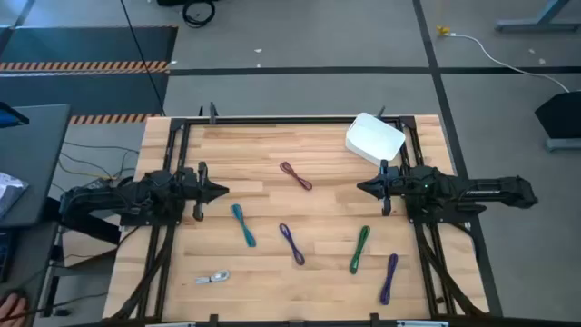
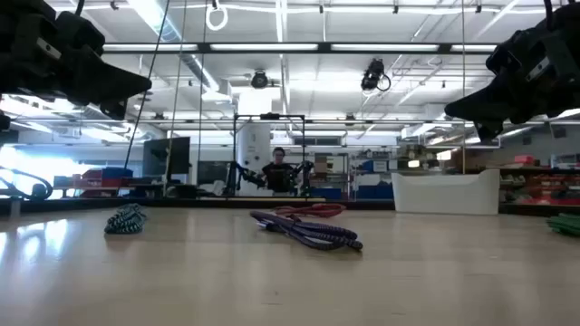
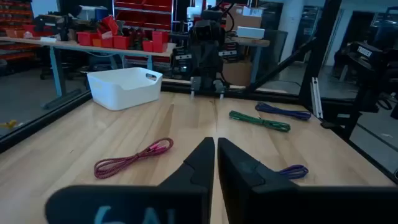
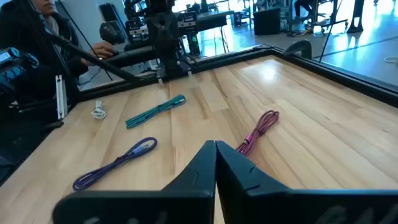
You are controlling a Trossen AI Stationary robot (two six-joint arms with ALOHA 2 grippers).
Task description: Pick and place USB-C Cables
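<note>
The left hand [image 1: 221, 192] sits at the middle left of the high view, pinched tight and holding nothing. The right hand [image 1: 362, 187] sits at the middle right, also pinched tight and holding nothing. Between them, a little higher, lies the dark red cable [image 1: 296, 175]. Lower down lie the teal cable [image 1: 243, 224], a purple cable [image 1: 291, 243] and the green cable [image 1: 359, 249]. Another purple cable [image 1: 388, 277] is at the lower right and the silver-white cable [image 1: 213, 278] at the lower left. All rest on the desk [image 1: 263, 145], away from both hands. A white tray [image 1: 374, 139] sits at the upper right.

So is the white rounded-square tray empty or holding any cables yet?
Empty: the white rounded-square plastic tray shows a bare top from above, and all six cables lie on the wooden table.
</note>
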